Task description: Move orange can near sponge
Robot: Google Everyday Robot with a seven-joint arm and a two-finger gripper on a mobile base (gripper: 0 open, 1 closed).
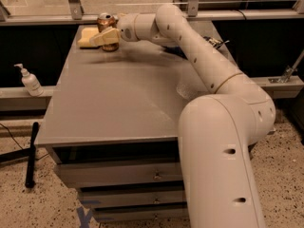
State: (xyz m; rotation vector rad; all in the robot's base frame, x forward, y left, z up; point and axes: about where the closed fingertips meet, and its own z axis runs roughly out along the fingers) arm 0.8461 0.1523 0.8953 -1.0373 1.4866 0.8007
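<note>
Arm (209,65) reaches across the grey table (118,103) to its far left corner. I read 1 gripper (108,36) there, open around the orange can (106,21); the near finger lies across the can's front. Can is upright at the tabletop, though I cannot tell if its base touches. Sponge (87,36) lies flat just left of the can, touching or nearly so. 1 pump bottle (30,82) stands on the ledge left of the table.

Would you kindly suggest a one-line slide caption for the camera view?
End effector at the orange can beside the sponge, at the grey table's far left corner.
</note>
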